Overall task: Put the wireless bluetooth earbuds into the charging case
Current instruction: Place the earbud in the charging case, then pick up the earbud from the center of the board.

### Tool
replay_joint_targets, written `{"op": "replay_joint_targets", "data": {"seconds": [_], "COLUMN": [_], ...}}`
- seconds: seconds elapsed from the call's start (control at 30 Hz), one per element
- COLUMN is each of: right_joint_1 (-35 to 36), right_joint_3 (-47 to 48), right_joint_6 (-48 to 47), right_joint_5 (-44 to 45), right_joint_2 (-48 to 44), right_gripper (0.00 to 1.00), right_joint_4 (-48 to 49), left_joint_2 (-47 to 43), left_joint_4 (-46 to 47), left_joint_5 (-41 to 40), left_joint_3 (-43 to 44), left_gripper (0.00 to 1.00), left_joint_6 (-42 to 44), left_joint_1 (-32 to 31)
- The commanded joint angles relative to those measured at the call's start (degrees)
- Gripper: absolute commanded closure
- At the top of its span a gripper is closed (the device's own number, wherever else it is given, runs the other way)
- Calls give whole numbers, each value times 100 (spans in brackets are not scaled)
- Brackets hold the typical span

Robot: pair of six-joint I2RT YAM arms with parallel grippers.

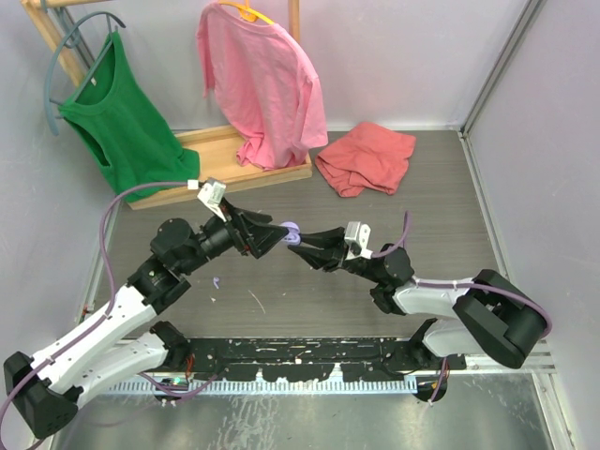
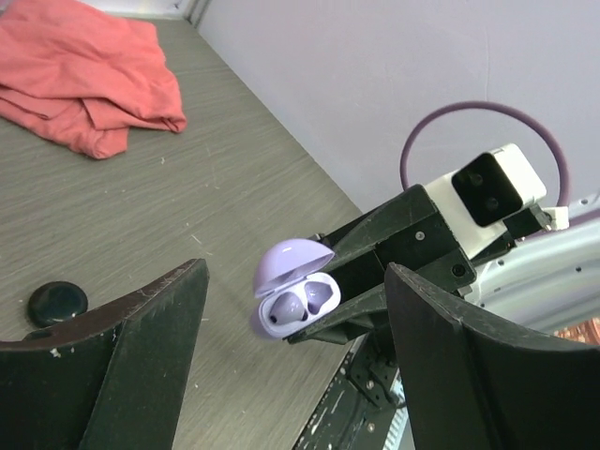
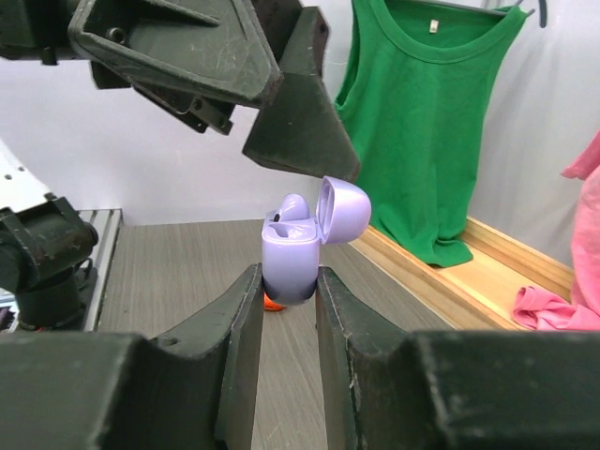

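The wells of the charging case (image 2: pixel 281 323) show in the case's mouth, and one dome pokes up just above its rim in the right wrist view. I cannot make out whether the wells hold any earbuds, or which way their stems would run.

The case stands on end with its long axis roughly upright. Its lid is swung open on the hinge, tipped back toward the side where the green top (image 3: pixel 422 122) hangs. The open mouth faces the left gripper (image 1: pixel 277 234).

The right gripper (image 3: pixel 289 291) pinches the lower body of the case, one finger on each flank, so the wells ride just above its fingertips.

The left gripper hangs just over the case with its jaws spread wide and does not touch the case. One finger stands to each side of the case's mouth.

A spot of red-orange peeks out just behind the bottom of the case, too little of it to name. Below the case lies the grey table (image 1: pixel 422 216), with a small black disc (image 2: pixel 56 303) a little way off. Farther beyond the case are a crumpled coral shirt (image 1: pixel 366 157) and a pink shirt (image 1: pixel 262 84) on a wooden rack (image 1: pixel 234 159).
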Motion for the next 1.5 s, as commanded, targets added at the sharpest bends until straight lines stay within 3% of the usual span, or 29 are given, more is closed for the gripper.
{"op": "replay_joint_targets", "data": {"seconds": [0.0, 0.27, 0.4, 0.73, 0.93, 1.07, 1.33, 1.47], "right_joint_1": [32, 36, 32, 23, 27, 28, 25, 25], "right_joint_3": [204, 230, 216, -186, -484, -617, -720, -763], "right_joint_6": [143, 354, 368, 31, -171, -309, -361, -334], "right_joint_5": [-384, -488, -381, 120, 285, 368, 359, 367], "right_joint_2": [-203, -185, -144, -43, -32, -58, 10, 106], "right_gripper": [99, 99, 99, 99, 99, 99, 99, 99], "right_joint_4": [158, 136, 136, 154, 154, 154, 225, 322], "left_joint_2": [278, 299, 266, 350, 920, 1500, 2620, 3406], "left_joint_4": [-370, -400, -613, -2810, -3989, -4487, -4865, -5167], "left_joint_5": [772, 1237, 1072, -874, -2122, -2357, -1334, -1025], "left_joint_3": [504, 541, 545, 1222, 1737, 1999, 2512, 2957], "left_gripper": [22, 22, 22, 21, 21, 21, 21, 21], "left_joint_6": [389, 235, 229, 896, 1130, 1114, 1297, 1399], "left_joint_1": [58, 311, 392, 520, 770, 1339, 3215, 3788]}}
